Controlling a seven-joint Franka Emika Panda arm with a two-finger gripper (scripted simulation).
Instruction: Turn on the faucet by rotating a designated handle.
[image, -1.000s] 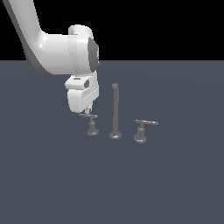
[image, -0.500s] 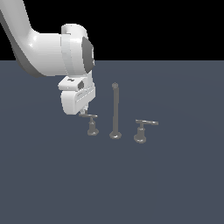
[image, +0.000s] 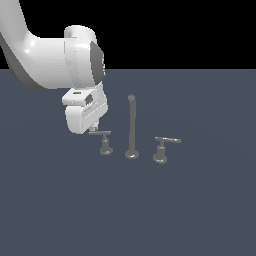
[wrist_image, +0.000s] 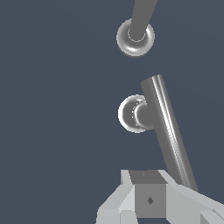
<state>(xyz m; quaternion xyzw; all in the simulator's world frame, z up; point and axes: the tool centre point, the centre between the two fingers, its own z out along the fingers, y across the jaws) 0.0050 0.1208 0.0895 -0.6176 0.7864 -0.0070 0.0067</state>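
Note:
The faucet is a dull grey set whose tall thin post (image: 132, 127) stands in the middle; the wrist view shows its base (wrist_image: 135, 38). The handle (image: 102, 133) is the T-shaped lever on the exterior view's left, a thin bar on a flared stem. From the wrist, its bar (wrist_image: 168, 131) runs slantwise past the stem's round base (wrist_image: 129, 113). My gripper (image: 94, 128) hangs at the bar's outer end, on the side away from the post. Its fingers (wrist_image: 148, 194) stand together, and the bar's end passes right beside them, apparently touching. Nothing is clasped between them.
A twin lever (image: 164, 145) stands on the exterior view's right of the post. All three pieces sit on a flat dark grey-blue floor (image: 150, 210). My white arm (image: 55, 60) comes in from the upper part of the exterior view's left.
My arm and gripper have shifted a little toward the exterior view's left. The handle's bar seems to have swung slightly the same way.

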